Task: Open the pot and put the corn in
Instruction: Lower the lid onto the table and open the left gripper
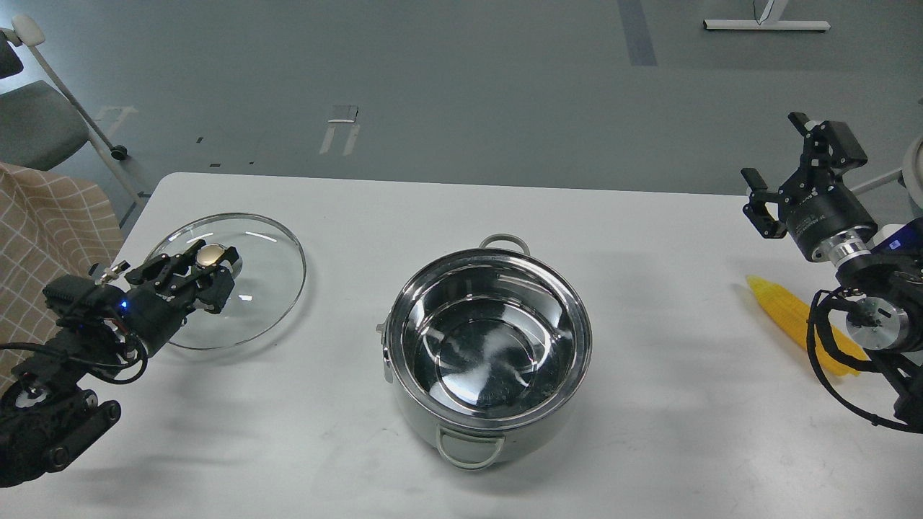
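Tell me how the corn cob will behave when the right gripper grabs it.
The corn lies flat on the table, partly hidden behind the right arm. Its rounded, tapered shape suggests it may roll or swing sideways if nudged. It looks stiff, and the kernel rows should offer grip. The right gripper is open, above it.

I can read no text anywhere in this view. On the cylindrical body of my right end effector (782, 180) there is a small band of pale print, but it is too fine and blurred to make out a single letter or number. I find no label, brand or sign on anything else here.
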Robot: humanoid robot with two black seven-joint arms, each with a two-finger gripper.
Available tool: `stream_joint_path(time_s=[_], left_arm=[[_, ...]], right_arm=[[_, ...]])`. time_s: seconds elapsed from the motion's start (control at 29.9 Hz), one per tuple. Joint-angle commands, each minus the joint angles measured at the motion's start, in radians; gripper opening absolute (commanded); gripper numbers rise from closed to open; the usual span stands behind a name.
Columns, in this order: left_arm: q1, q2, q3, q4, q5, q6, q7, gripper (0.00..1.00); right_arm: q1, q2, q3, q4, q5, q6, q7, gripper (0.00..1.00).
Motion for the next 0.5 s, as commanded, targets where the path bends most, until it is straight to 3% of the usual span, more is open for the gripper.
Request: stream_joint_path(time_s=[0.0,0.2,0.27,0.37,0.47], left_arm=[[0.009,-0.007,0.0,0.002,-0.027,0.0,0.0,0.25],[0.021,-0.028,0.0,0.033,-0.048,0.0,0.0,0.3],[0.021,-0.03,0.0,0.033,-0.053,0.0,0.0,0.41],[0.021,-0.03,0.0,0.033,-0.053,0.0,0.0,0.48],[0.021,-0.03,0.0,0.035,-0.058,0.0,0.0,0.65]], right_arm=[[-0.003,0.0,0.001,0.001,0.0,0.0,0.0,0.99],[-0.004,-0.002,0.001,0.004,0.0,0.0,0.0,0.99],[-0.004,-0.002,0.001,0.004,0.0,0.0,0.0,0.99],[-0.004,-0.002,0.001,0.004,0.0,0.0,0.0,0.99],[-0.004,-0.002,0.001,0.004,-0.001,0.0,0.0,0.99]])
